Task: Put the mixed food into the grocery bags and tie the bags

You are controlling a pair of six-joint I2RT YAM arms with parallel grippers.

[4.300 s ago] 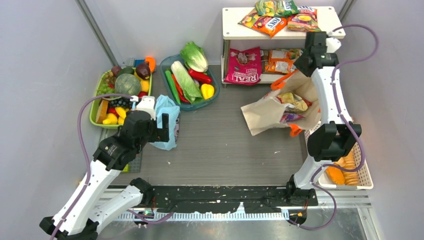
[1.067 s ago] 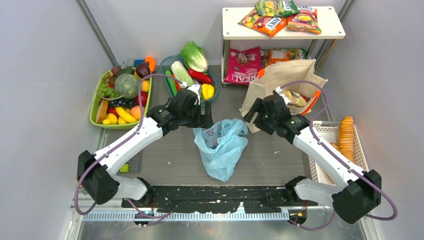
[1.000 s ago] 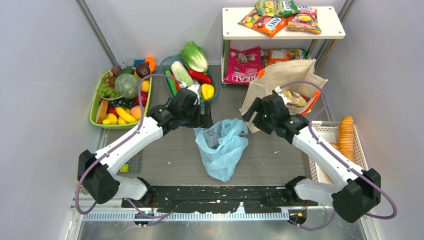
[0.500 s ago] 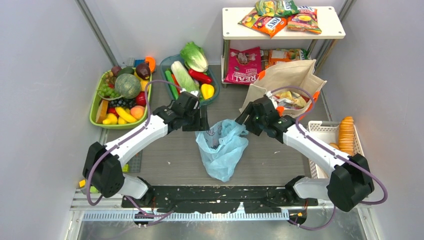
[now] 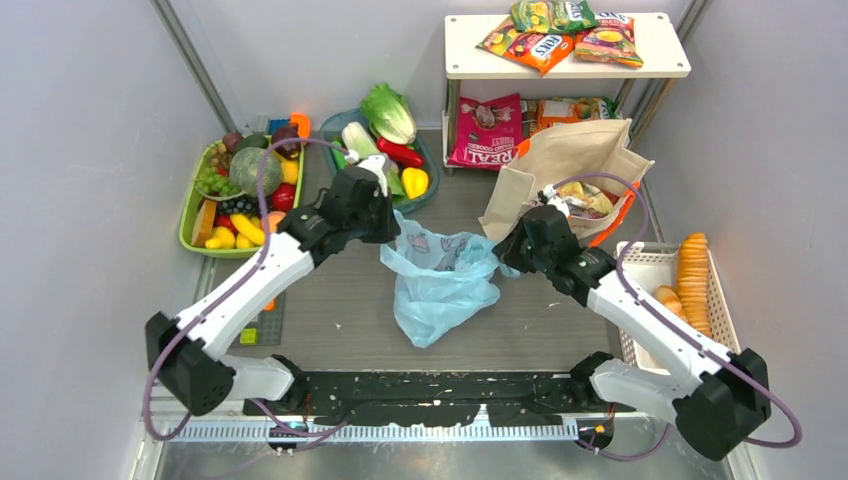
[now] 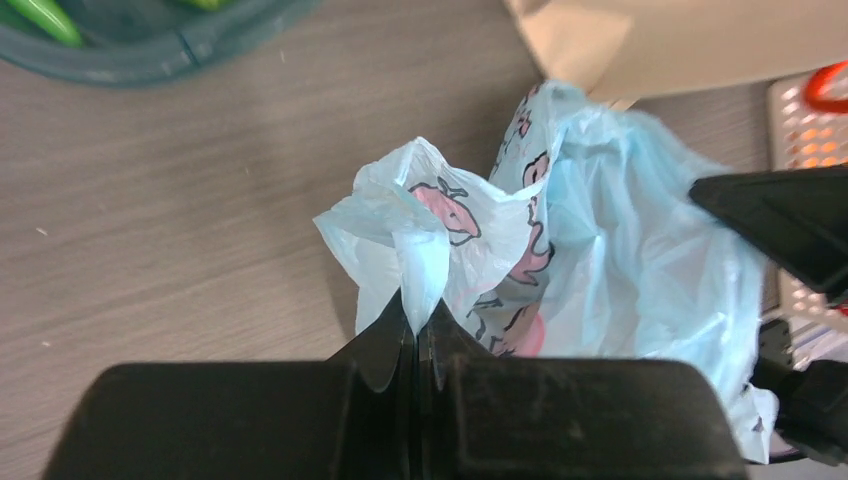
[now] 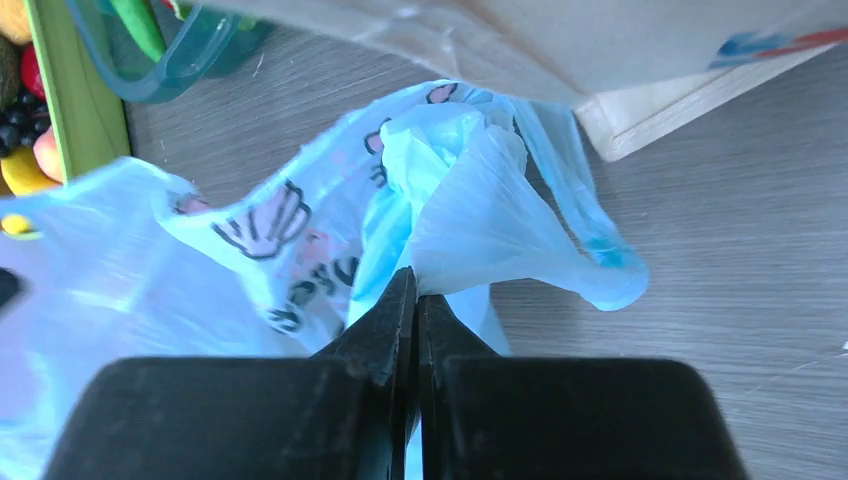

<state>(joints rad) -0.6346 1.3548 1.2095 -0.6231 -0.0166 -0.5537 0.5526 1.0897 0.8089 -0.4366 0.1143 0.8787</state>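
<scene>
The light-blue plastic bag [image 5: 437,285] lies mid-table, its mouth stretched wide between both arms. My left gripper [image 5: 386,233] is shut on the bag's left handle [image 6: 420,262], pinched at the fingertips [image 6: 415,312]. My right gripper [image 5: 508,256] is shut on the bag's right handle [image 7: 478,222]. The beige canvas tote [image 5: 572,155] stands behind the right arm with packets inside. Snack packets [image 5: 545,40] lie on the shelf, and a red one [image 5: 488,130] below. A pale-green cabbage [image 5: 388,112], a yellow pepper [image 5: 415,182] and a green melon [image 5: 250,170] sit in the trays.
A green tray [image 5: 192,222] of fruit stands at the left and a teal tray [image 5: 332,128] of vegetables behind the left gripper. A white shelf [image 5: 460,62] is at the back. A white mesh basket [image 5: 640,262] with bread stands at the right edge.
Both grippers have shut on the blue bag's handles. They have drawn apart, the left one back and left, the right one to the right, stretching the bag's mouth wide.
</scene>
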